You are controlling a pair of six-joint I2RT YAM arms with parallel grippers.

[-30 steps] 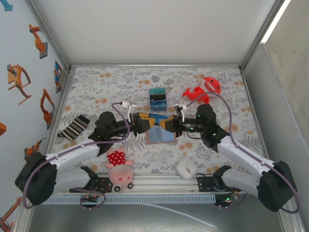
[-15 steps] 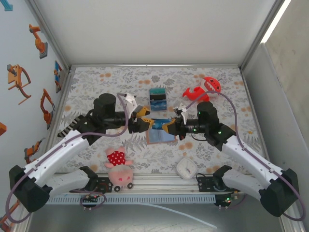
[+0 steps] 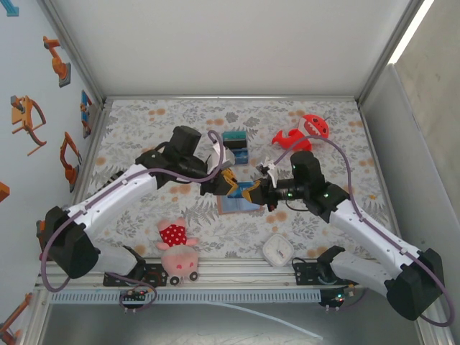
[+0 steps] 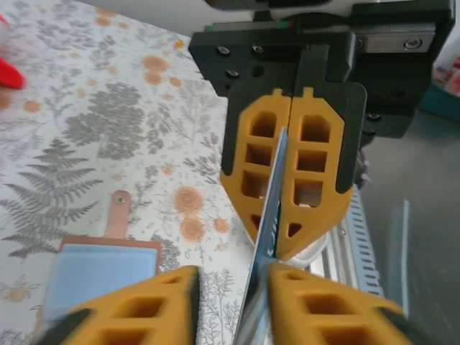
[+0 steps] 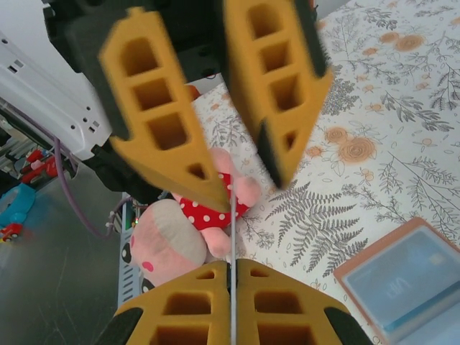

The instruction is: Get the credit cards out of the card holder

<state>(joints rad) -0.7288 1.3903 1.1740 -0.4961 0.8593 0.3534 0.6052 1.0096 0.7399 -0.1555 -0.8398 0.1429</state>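
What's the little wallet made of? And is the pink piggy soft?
The card holder looks like matte tan leather or a leather look-alike, with a brown tab carrying a small round snap. Its blue-grey lining looks smooth; whether it is cloth or plastic is hard to tell. The pink pig looks like soft plush: rounded, fuzzy-looking, with red white-dotted cloth.
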